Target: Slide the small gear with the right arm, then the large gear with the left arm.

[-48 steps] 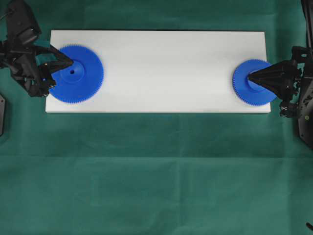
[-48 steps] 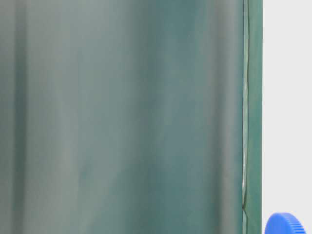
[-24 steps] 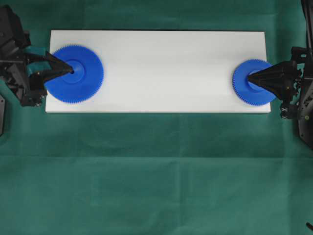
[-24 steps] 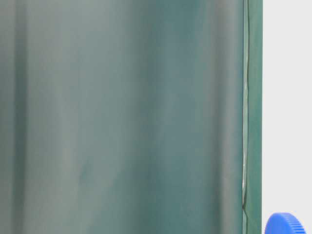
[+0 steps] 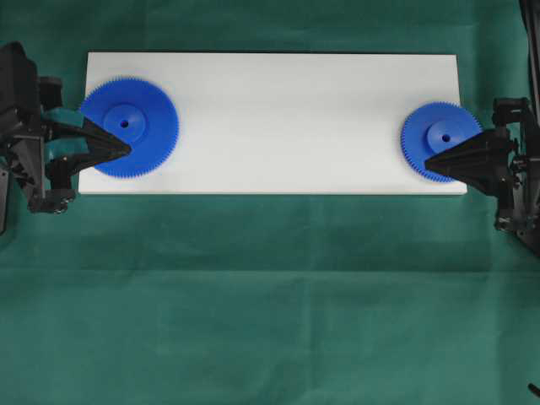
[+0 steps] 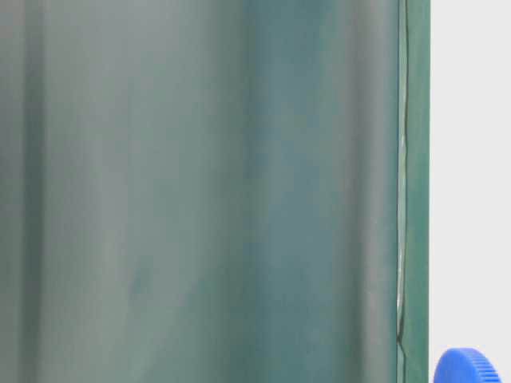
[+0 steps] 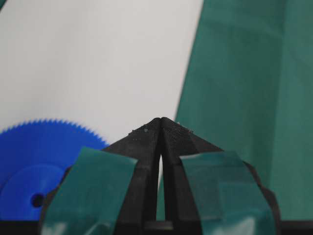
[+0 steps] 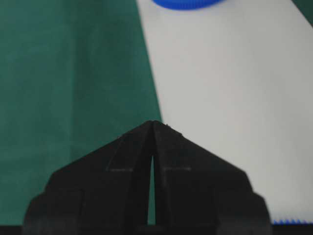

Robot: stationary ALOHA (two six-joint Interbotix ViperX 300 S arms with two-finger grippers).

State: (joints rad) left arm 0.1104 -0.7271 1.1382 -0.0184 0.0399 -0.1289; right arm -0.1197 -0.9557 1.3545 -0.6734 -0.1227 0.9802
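We see a green cloth (image 5: 270, 295) spread over the whole table, faintly creased. On its far half lies a long white board (image 5: 287, 118), evenly lit.

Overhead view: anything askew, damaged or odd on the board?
Nothing stands out. The wide blue plastic toothed gear and the smaller blue toothed gear lie flat at opposite ends of the white rectangular board, which sits square on the green cloth.
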